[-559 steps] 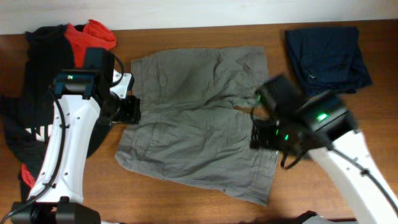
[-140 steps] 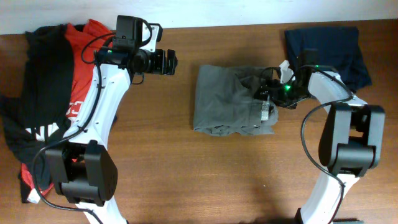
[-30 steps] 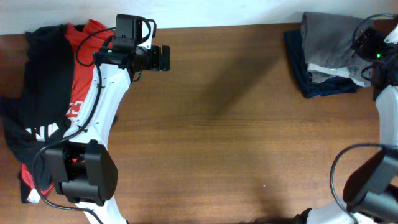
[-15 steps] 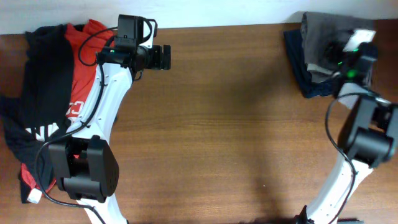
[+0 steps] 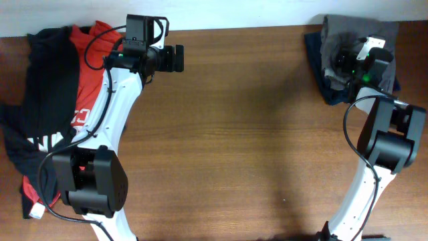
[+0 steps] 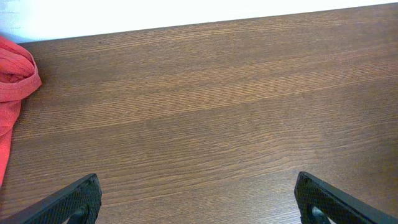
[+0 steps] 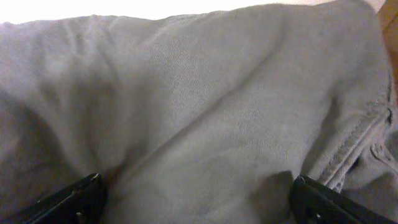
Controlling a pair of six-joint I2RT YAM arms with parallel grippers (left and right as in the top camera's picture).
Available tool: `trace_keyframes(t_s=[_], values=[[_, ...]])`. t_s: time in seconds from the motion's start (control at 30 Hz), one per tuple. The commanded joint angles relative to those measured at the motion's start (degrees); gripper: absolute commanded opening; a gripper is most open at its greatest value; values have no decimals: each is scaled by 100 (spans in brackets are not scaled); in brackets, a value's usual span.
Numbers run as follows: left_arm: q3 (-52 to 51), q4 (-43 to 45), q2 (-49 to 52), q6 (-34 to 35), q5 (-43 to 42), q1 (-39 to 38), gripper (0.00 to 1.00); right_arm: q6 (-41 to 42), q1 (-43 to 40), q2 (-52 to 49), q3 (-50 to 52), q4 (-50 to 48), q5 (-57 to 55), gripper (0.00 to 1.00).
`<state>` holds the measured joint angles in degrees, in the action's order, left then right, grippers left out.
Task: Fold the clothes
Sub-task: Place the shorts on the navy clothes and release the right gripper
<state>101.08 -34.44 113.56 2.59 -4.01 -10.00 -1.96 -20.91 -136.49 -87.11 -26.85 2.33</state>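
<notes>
the folded grey-olive shorts (image 5: 338, 30) have left the middle of the tabletop (image 5: 254, 147) and now sit in its far right corner, stacked on the navy garment (image 5: 315, 57) — the fold looks finished. the right arm (image 5: 391, 134) reaches over the pile, right fingers (image 7: 78, 196) spread open at the cloth, gripping nothing. the left fingers (image 6: 74, 199) hang open over bare wood near the red top (image 6: 15, 68)

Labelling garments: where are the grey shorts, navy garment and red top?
grey shorts (image 5: 332, 37): overhead view, left part.
navy garment (image 5: 317, 70): overhead view, exposed left edge.
red top (image 5: 85, 73): overhead view, red middle panel.
</notes>
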Motion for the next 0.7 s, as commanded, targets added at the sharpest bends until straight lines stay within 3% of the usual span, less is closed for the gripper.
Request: trace_keyframes(t_s=[0.0, 0.3, 0.47, 0.67], values=[[44, 4, 162, -109, 42, -7, 99, 50, 66, 918, 127, 452, -2, 99], [44, -24, 162, -111, 42, -7, 99, 57, 328, 3644, 127, 2264, 114, 99], [44, -28, 162, -109, 44, -7, 99, 55, 988, 4992, 127, 3379, 1252, 99], [44, -28, 162, -111, 44, -7, 99, 52, 1899, 5591, 127, 3650, 2647, 99]])
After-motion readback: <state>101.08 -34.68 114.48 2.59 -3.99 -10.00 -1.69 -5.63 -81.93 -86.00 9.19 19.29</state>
